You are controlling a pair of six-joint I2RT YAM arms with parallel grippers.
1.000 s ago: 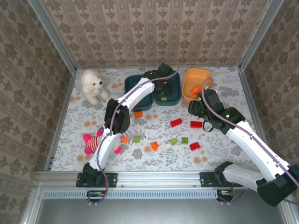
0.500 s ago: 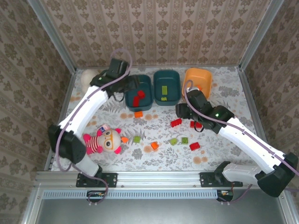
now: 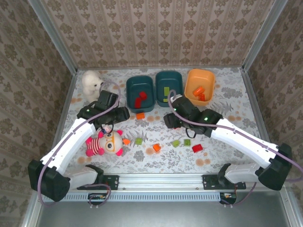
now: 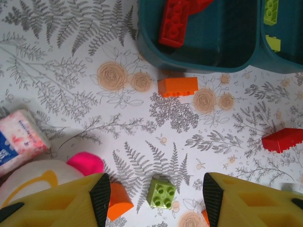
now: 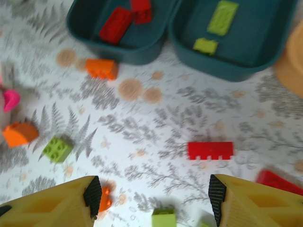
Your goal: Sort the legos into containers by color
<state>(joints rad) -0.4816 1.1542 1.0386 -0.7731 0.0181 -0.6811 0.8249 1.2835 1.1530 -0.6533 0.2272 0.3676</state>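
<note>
Three tubs line the back: a teal tub (image 3: 140,93) with red bricks (image 4: 174,23), a teal tub (image 3: 169,88) with green bricks (image 5: 222,19), and an orange tub (image 3: 200,86) with orange pieces. Loose on the table lie an orange brick (image 3: 140,115), a green brick (image 3: 138,140), an orange piece (image 3: 156,147), two green bricks (image 3: 175,143) and a red one (image 3: 197,148). My left gripper (image 3: 118,115) hangs open, the green brick (image 4: 161,193) framed between its fingers below. My right gripper (image 3: 170,119) is open above a red brick (image 5: 210,150).
A striped plush doll (image 3: 105,143) lies just under the left arm, an orange curved piece (image 4: 118,201) beside it. A white plush bear (image 3: 91,84) sits at the back left. Metal rails and patterned walls close in the table.
The left arm swung away from the tubs, back to the left and up over the doll. The right arm moved left from the orange tub to the table's middle.
</note>
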